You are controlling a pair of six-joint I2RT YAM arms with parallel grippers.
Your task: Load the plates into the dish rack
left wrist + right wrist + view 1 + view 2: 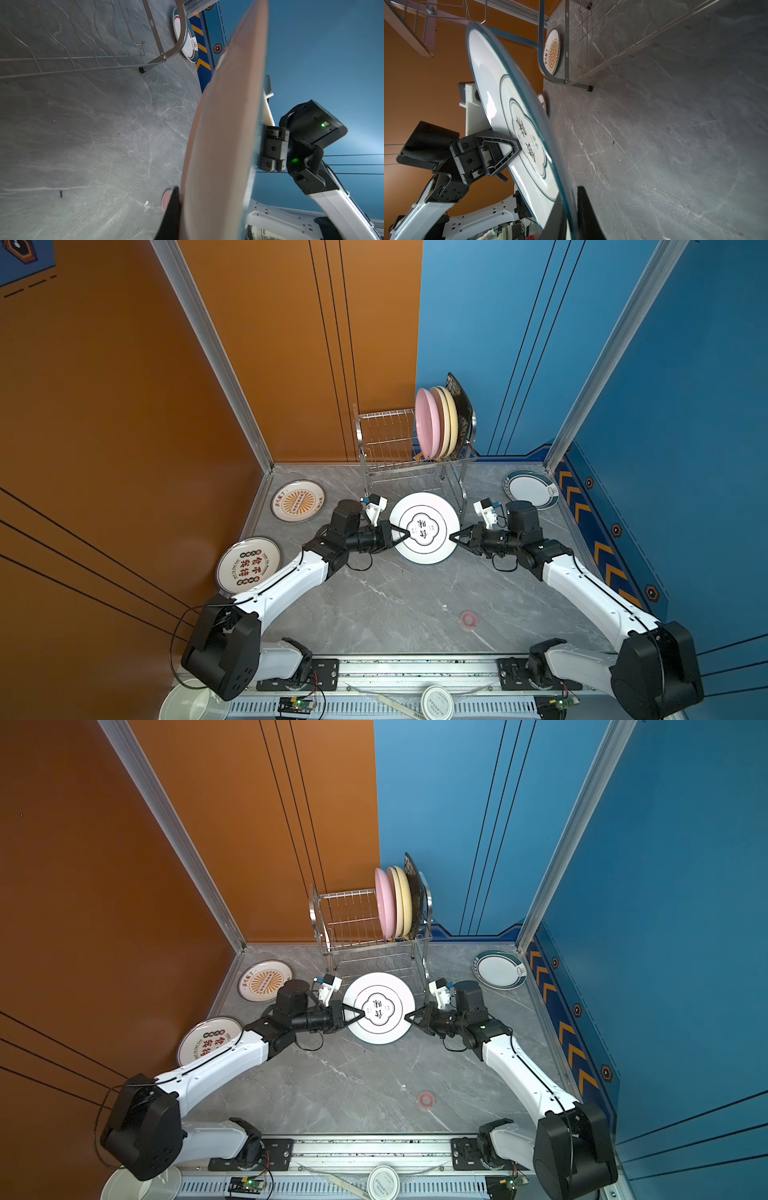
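In both top views the teal-rimmed plate hangs face-up between the two arms, off the surface and just in front of the dish rack. The left gripper is clamped on the plate. The right gripper straddles the opposite rim.

Only the left wrist view shows the plate's tan underside. The right wrist view shows the printed face and the right fingers either side of the rim; I cannot tell whether they press.

Eight plates in all:
- Four stand in the rack's upper tier: one pink plate, two cream-yellow plates and one black floral plate.
- Two lie along the surface's left edge: a sunburst plate and a red-character plate.
- A second teal plate lies at the far right corner.
- One is held.
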